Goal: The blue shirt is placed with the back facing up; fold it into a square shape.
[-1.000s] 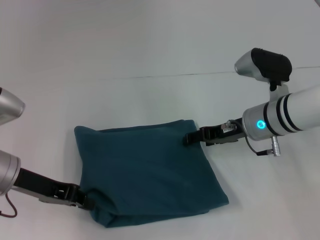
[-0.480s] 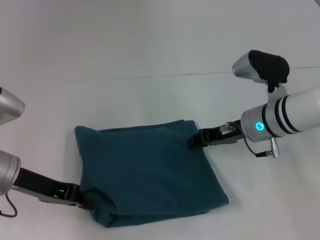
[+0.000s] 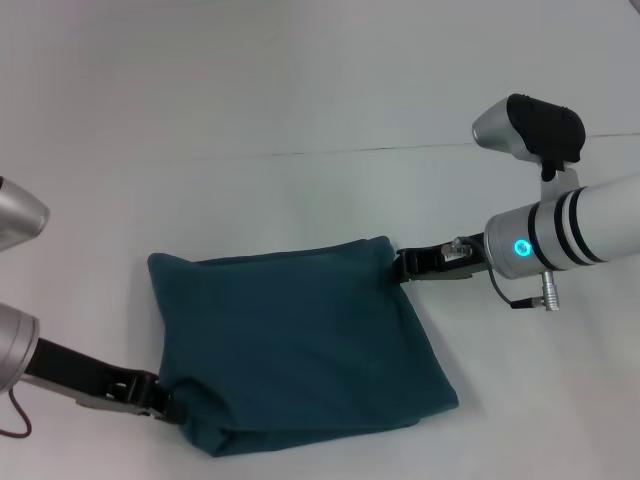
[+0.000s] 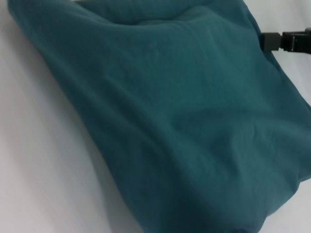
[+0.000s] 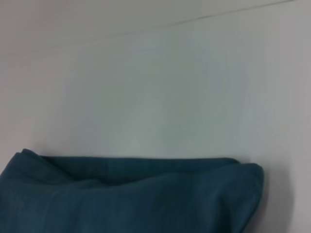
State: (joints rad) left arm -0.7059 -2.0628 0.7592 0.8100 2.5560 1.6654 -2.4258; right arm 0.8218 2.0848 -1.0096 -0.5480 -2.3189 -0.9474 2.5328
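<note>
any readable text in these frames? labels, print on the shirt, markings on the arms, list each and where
None readable.
The blue shirt: folded, only plain teal cloth shows in all three views; no print visible.
Right gripper at the shirt's far right corner and left gripper at its near left corner: no legible markings.
Right arm: black bands and a lit cyan ring, no lettering.
Table: bare of text.

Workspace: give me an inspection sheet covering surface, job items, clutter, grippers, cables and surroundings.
Surface: pale table with a thin dark seam running across the far side.
Job's things: blue shirt folded into a rough square, plain side up, no lettering showing.
Clutter: nothing seen.
Grippers: left gripper at the shirt's near left corner; right gripper at its far right corner.
Cables: thin dark cable looping under the right wrist.
Surroundings: nothing seen.
</note>
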